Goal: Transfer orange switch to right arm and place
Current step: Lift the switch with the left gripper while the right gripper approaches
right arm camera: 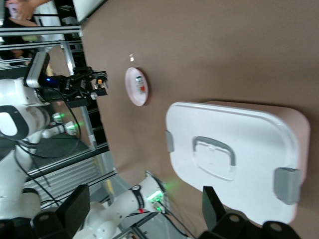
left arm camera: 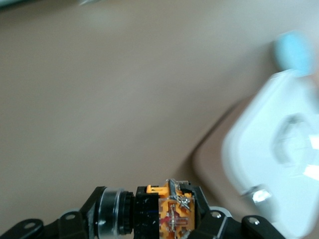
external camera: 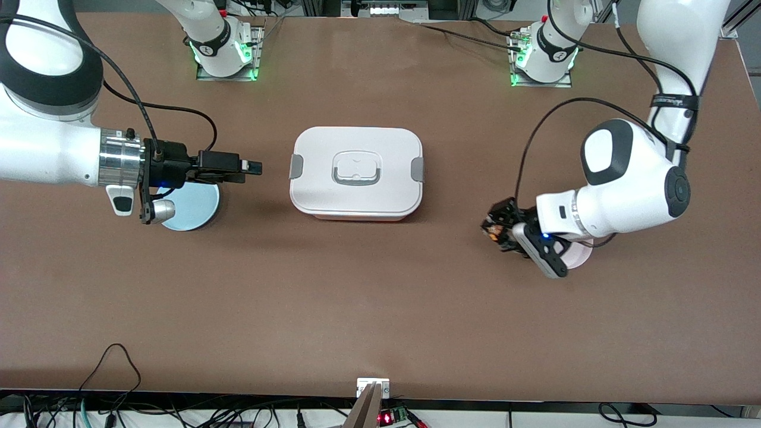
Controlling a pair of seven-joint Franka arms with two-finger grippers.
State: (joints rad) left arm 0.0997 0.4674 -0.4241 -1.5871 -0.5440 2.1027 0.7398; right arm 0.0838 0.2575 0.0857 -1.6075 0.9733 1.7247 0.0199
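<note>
The orange switch point(external camera: 489, 231) is gripped in my left gripper point(external camera: 496, 227), held in the air above the table between the white lidded box point(external camera: 357, 172) and a pink plate point(external camera: 581, 257). In the left wrist view the switch point(left arm camera: 167, 214) lies sideways between the jaws of the left gripper point(left arm camera: 149, 211), black body and clear orange block showing. My right gripper point(external camera: 248, 168) is open and empty, above the table beside a light blue plate point(external camera: 193, 205), pointing toward the box. In the right wrist view its fingers point(right arm camera: 74, 206) stand wide apart, and the left gripper with the switch point(right arm camera: 99, 80) shows farther off.
The white box with grey latches sits at the table's middle and shows in both wrist views point(right arm camera: 234, 159) point(left arm camera: 279, 159). The pink plate point(right arm camera: 137, 85) carries small parts. The blue plate point(left arm camera: 294, 50) lies toward the right arm's end.
</note>
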